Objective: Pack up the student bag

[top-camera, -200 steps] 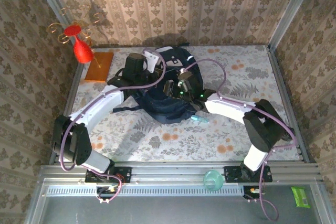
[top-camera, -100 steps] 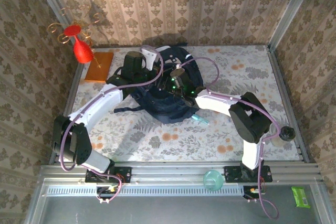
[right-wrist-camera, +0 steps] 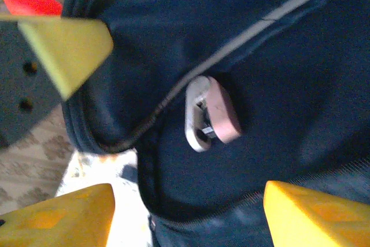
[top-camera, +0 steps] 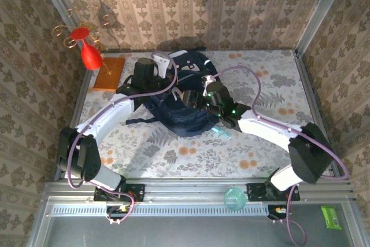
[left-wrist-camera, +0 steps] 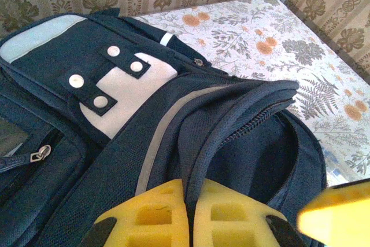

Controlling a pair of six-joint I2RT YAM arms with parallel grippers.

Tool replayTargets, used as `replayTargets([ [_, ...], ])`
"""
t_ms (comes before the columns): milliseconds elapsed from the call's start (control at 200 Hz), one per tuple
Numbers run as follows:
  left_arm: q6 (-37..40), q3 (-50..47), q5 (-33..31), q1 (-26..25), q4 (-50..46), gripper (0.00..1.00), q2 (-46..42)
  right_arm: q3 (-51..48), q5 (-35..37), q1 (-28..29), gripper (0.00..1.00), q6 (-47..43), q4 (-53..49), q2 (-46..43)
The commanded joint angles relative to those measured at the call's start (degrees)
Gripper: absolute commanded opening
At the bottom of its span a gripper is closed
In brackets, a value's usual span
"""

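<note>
**Overhead view:** A dark navy backpack [top-camera: 176, 108] lies at the middle rear of a flowered table [top-camera: 272, 79]. The left arm [top-camera: 115, 111] reaches to the bag's top edge, just as it did a second ago. The right arm [top-camera: 272, 128] has changed. Its elbow was raised then and now lies low and stretched out, while the right gripper [top-camera: 192, 98] stays over the bag's mouth.

**Left wrist view:** The left gripper [left-wrist-camera: 189, 217] is pinched tight on a fold of fabric beside the zip, holding the opening up.

**Right wrist view:** The right gripper's yellow fingers [right-wrist-camera: 58, 218] stand wide apart with nothing between them. Beyond them, a small pink and white object [right-wrist-camera: 211, 114] rests on the dark fabric beside the zip line. What it is cannot be told.

No item is seen going into the bag, and the right gripper is still open over it.
</note>
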Motion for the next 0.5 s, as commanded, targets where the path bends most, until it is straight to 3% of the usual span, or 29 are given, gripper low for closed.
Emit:
replayTargets([
  [0,-1.26,-0.86,0.52,1.09,5.72,0.0,-1.16,-3.99,5.65,-0.12,0.73,-8.04,-14.33,-3.83],
  [155,-1.19,-1.65,0.8,1.17,6.27,0.0,-0.97,-8.34,13.8,-0.77,0.83,-14.28,-26.06,-7.74],
  [255,-1.11,-1.48,1.2,1.14,6.21,0.0,-0.33,-8.75,11.77,-2.55,0.88,-15.02,-30.24,-6.32],
  [495,-1.36,-1.54,1.5,1.19,6.04,0.0,0.2,-9.12,7.82,-4.05,0.92,-15.92,-28.62,-0.11],
])
